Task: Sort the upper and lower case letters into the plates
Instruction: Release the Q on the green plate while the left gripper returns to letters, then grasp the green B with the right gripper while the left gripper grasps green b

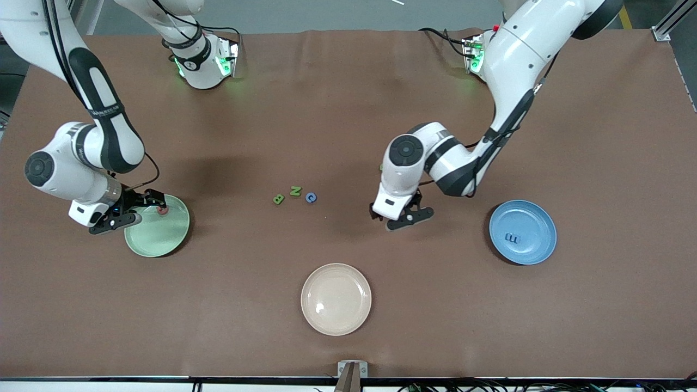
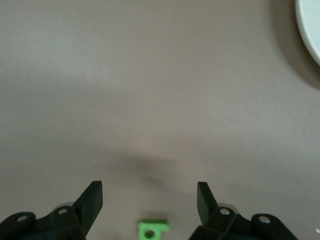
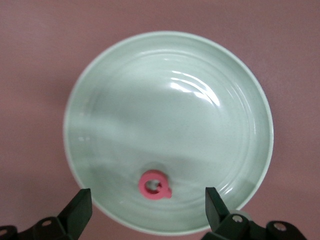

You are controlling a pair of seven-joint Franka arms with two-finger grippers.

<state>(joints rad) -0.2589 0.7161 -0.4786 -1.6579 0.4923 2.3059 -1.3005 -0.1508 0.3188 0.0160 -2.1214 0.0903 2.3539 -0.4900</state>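
My right gripper [image 1: 142, 211] is open and hangs low over the pale green plate [image 1: 163, 239], at the rim toward the right arm's end. A red letter [image 1: 161, 209] lies in that plate, loose between the open fingers in the right wrist view [image 3: 154, 185]; the gripper [image 3: 147, 205] and the plate [image 3: 170, 100] show there too. My left gripper [image 1: 402, 218] is open over bare table, with a small green letter [image 2: 154, 229] below it. A green B [image 1: 279, 199], a green N [image 1: 295, 190] and a blue C [image 1: 310, 197] lie mid-table. The blue plate [image 1: 536, 247] holds one blue letter [image 1: 512, 238].
A cream plate [image 1: 336, 299] sits nearer the front camera than the three middle letters; its rim shows in the left wrist view [image 2: 311, 30]. The brown table cover [image 1: 599, 136] spreads wide toward the left arm's end.
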